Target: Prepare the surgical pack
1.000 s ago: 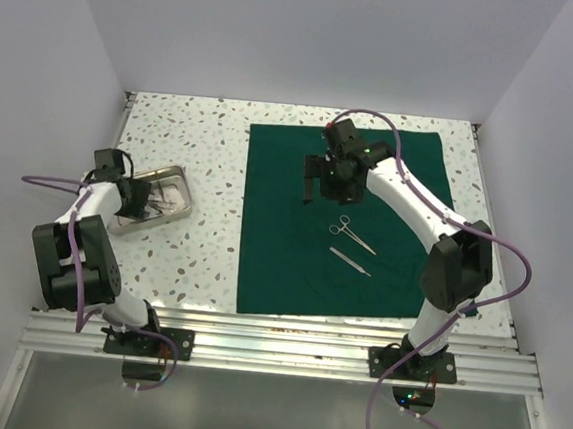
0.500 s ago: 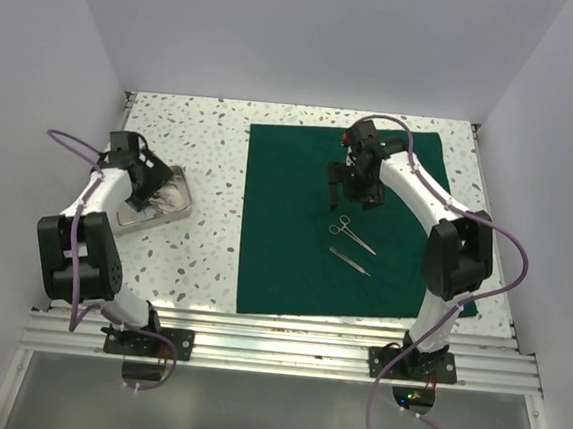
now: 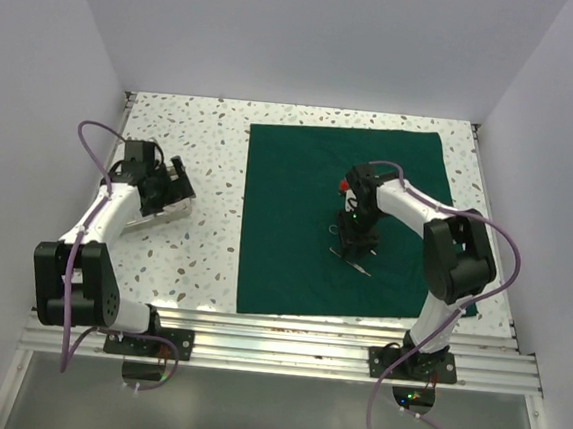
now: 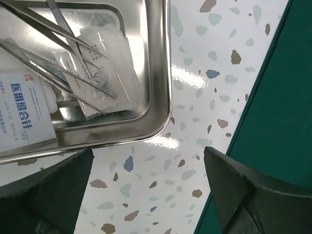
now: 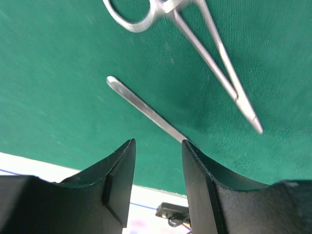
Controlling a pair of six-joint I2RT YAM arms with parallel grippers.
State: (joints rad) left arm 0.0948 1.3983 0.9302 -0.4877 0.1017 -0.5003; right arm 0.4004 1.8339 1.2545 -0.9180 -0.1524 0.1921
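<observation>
Drape (image 3: 293, 255) lies spread flat on the table's (image 4: 195, 97) right half, presumably as the field for laying tools out. On it: a ring-handled clamp (image 5: 243, 108) and a flat handle (image 5: 141, 107), apart.

Right gripper (image 5: 157, 146) sits low, jaws half closed with a gap, just above the handle's middle; likely nudging or picking it.

Left gripper (image 4: 147, 156) hovers at the tray (image 4: 158, 73) corner, jaws wide, holding nothing; probably ready for the next item.

White packet (image 4: 24, 112) in the tray carries blue print, seemingly 医用缝合针; the smaller lines are unreadable.
</observation>
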